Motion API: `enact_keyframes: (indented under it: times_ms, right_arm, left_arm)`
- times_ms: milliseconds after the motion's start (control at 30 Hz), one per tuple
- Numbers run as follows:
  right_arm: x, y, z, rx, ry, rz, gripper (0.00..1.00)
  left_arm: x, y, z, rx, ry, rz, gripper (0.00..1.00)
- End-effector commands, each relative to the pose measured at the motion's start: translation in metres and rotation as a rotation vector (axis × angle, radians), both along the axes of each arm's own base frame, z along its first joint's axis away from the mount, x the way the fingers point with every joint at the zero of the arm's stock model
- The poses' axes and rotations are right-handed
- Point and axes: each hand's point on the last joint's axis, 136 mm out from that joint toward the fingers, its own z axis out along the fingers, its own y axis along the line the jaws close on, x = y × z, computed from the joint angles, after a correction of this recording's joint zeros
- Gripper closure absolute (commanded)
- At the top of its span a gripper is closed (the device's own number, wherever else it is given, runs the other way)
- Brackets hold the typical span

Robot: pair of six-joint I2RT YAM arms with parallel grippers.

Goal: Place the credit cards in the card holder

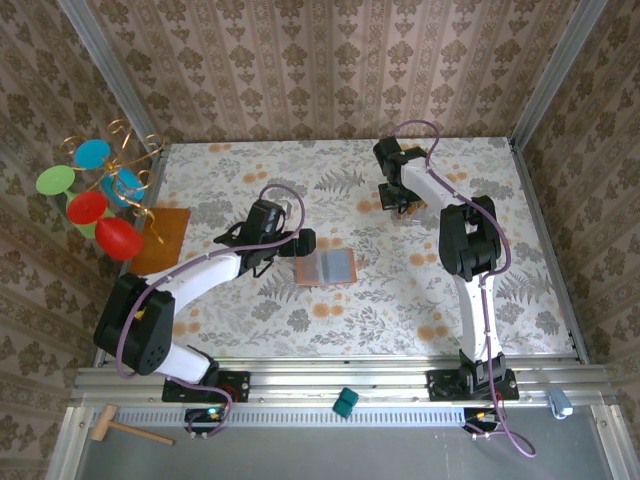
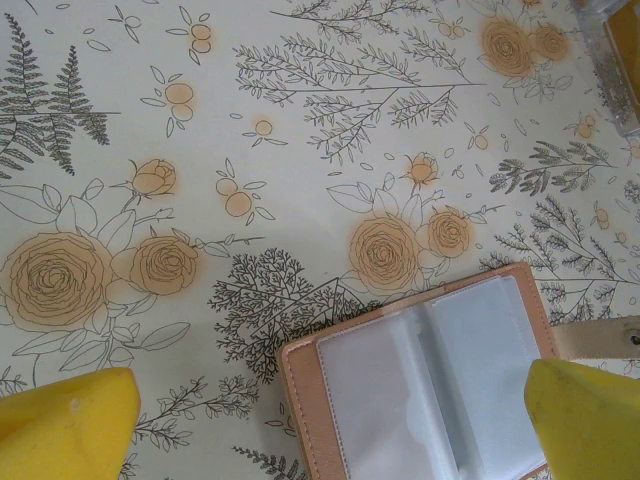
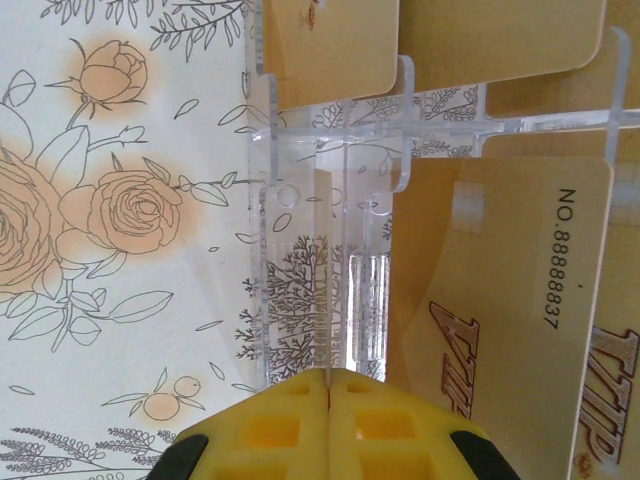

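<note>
The card holder (image 1: 326, 268) lies open, grey pockets up, in the middle of the flowered table (image 1: 250, 170), and the left gripper (image 2: 330, 385) hangs by its far-left corner with its yellow fingers spread wide. Well apart to the right, the credit cards (image 3: 500, 330) stand in a clear rack (image 3: 300, 250). There the right gripper (image 3: 328, 385) is pressed together on one edge-on card (image 3: 322, 270).

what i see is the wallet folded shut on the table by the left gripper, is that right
No, the wallet lies open, clear pockets up, on the table by the left gripper. The left wrist view shows it.
</note>
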Motion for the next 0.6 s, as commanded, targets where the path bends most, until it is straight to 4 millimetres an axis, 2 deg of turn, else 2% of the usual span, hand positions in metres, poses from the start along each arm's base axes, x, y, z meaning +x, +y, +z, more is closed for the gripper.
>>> enact_keyframes:
  times_ms: [0,367,567]
  right_arm:
    - [-0.002,-0.004,0.030,0.018,-0.038,0.006,1.00]
    - [-0.005,0.011,0.090,0.148,-0.144,0.009,1.00]
    - [-0.025,0.044,0.123,0.316,-0.196,0.033,1.00]
  left_arm:
    - [0.004,-0.006,0.000,-0.022,0.007,0.000,0.00]
    - [0.007,-0.002,0.006,0.017,-0.005,-0.004,0.00]
    - [0.005,0.006,0.012,0.067,-0.014,-0.004,0.00]
